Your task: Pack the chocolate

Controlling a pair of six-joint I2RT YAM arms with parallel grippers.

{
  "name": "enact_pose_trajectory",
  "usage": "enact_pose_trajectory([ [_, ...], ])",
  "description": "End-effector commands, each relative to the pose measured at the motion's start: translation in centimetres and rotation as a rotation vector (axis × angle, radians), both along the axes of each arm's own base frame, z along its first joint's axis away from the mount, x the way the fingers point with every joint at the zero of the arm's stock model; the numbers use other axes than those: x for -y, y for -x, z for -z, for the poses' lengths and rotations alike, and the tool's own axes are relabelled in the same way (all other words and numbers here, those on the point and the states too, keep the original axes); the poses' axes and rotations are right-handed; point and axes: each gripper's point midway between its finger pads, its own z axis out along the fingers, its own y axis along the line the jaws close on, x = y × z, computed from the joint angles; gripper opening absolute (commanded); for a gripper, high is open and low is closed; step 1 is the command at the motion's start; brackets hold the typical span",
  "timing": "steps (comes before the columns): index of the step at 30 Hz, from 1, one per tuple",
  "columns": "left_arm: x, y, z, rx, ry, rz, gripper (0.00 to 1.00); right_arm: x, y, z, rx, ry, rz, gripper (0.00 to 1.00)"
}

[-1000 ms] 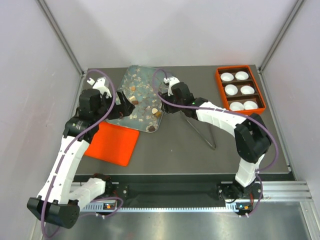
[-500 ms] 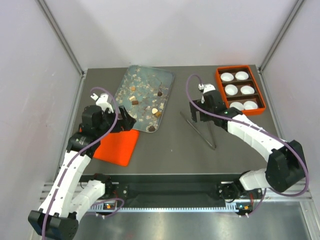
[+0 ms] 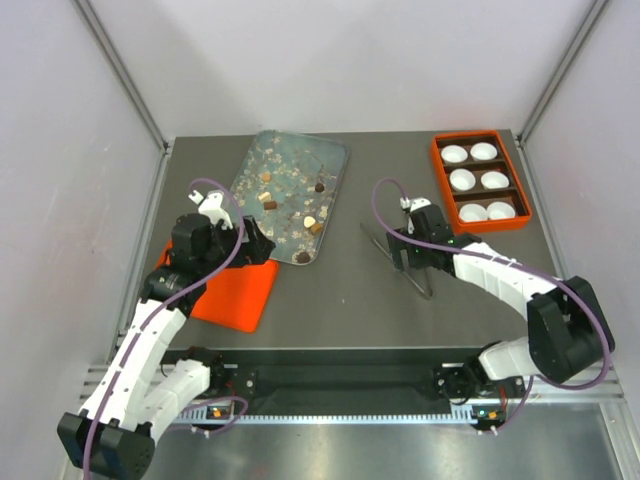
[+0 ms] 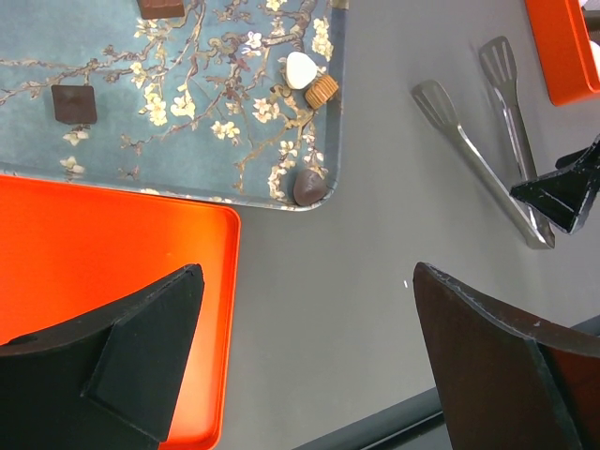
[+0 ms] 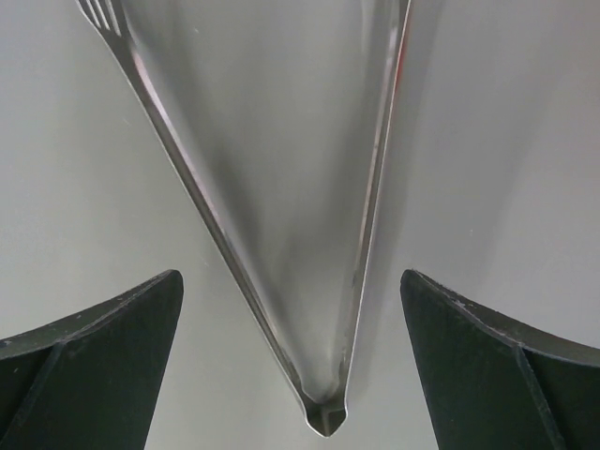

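As seen from above: chocolate (image 3: 311,224) on floral tray (image 3: 330,160), far left; left gripper (image 3: 257,242) gaping over orange lid (image 3: 230,290), right gripper (image 3: 403,255) gaping over tongs (image 3: 420,280). Left wrist: fingers (image 4: 141,347) apart, empty; chocolate (image 4: 310,187) at tray's near corner. Right wrist: fingers (image 5: 103,337) wide, either side of tongs' hinge (image 5: 323,417).

The chocolate (image 3: 319,186) lies as small loose pieces, scattered on a blue flowered tray (image 3: 300,148) toward 11 o'clock in the top view. In the left wrist view a dark rounded lump (image 4: 309,187) sits at the tray's 5 o'clock corner against the rim. A white heart (image 4: 301,69) touches a ridged caramel round (image 4: 322,90) near the 3 o'clock edge. A flat dark square (image 4: 74,103) lies apart toward 9 o'clock.
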Motion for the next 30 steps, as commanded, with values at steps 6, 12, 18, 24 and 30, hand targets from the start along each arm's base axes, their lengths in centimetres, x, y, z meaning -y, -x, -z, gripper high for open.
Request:
enact_pose_trajectory([
  [6,0.0,-0.6,-1.7,0.093,-0.003,0.005,0.98,-1.7,-1.8,0.3,0.021,-0.064,-0.065,1.00],
  [12,0.0,-0.5,-1.5,0.091,-0.007,0.006,0.98,-1.7,-2.6,1.9,-0.044,-0.034,-0.036,1.00],
  [18,0.0,-0.6,-1.5,0.090,-0.013,0.005,0.98,-1.9,-3.9,3.2,-0.048,-0.041,0.040,0.91],
  [24,0.1,-0.8,-1.2,0.081,-0.014,0.009,0.98,-2.8,-8.1,2.6,0.011,-0.071,0.128,0.76],
  [30,0.0,-0.7,-1.3,0.084,-0.020,0.005,0.98,-4.5,-10.0,2.5,0.019,-0.169,0.183,0.76],
])
